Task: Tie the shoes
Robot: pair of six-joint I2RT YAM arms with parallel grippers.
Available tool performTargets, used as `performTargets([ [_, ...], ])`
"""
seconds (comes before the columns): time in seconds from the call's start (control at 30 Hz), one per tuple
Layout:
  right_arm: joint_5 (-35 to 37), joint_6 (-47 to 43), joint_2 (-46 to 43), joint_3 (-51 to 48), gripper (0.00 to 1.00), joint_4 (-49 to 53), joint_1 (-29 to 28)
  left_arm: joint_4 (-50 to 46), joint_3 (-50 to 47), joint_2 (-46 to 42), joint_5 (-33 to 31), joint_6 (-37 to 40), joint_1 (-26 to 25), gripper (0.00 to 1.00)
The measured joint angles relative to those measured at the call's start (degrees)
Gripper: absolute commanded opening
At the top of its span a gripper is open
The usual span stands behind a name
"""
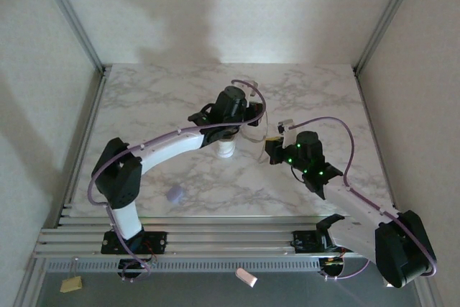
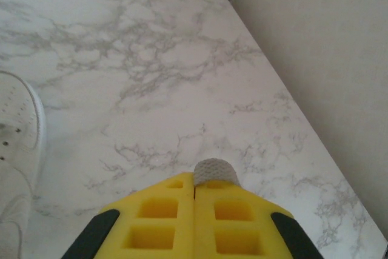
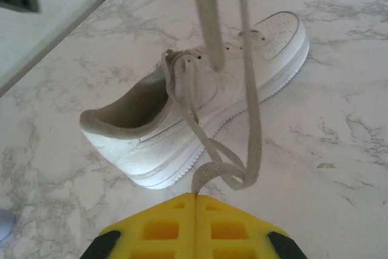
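A white sneaker (image 3: 200, 107) lies on the marble table, toe toward the far right, and most of it sits under my left arm in the top view (image 1: 226, 147). My right gripper (image 3: 195, 193) is shut on a loop of the shoe's lace (image 3: 227, 171) beside the sole; it stands right of the shoe in the top view (image 1: 274, 140). Two lace strands (image 3: 209, 16) run steeply up out of that view. My left gripper (image 2: 195, 181) is raised over the shoe (image 1: 248, 121), shut with a lace end (image 2: 215, 171) poking out at its tips. The shoe's toe (image 2: 18, 144) shows at the left edge.
A tiny lavender blob (image 1: 174, 193) lies on the near left of the table (image 1: 144, 106), also at the corner of the right wrist view (image 3: 3, 222). Walls and metal frame posts (image 1: 75, 19) enclose the table on three sides.
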State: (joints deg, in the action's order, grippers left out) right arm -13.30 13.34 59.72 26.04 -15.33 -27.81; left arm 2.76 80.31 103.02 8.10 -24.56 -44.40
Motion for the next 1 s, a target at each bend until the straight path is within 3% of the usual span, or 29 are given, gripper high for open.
performTargets([
  [0.67, 1.3, -1.4, -3.3, 0.3, 0.00, 5.6, 0.2, 2.2, -5.2, 2.9, 1.9, -6.7, 0.0, 0.00],
  [1.0, 1.1, 3.2, -4.7, 0.3, 0.00, 13.6, 0.2, 2.5, -7.3, -2.4, 2.0, -7.2, 0.0, 0.00],
])
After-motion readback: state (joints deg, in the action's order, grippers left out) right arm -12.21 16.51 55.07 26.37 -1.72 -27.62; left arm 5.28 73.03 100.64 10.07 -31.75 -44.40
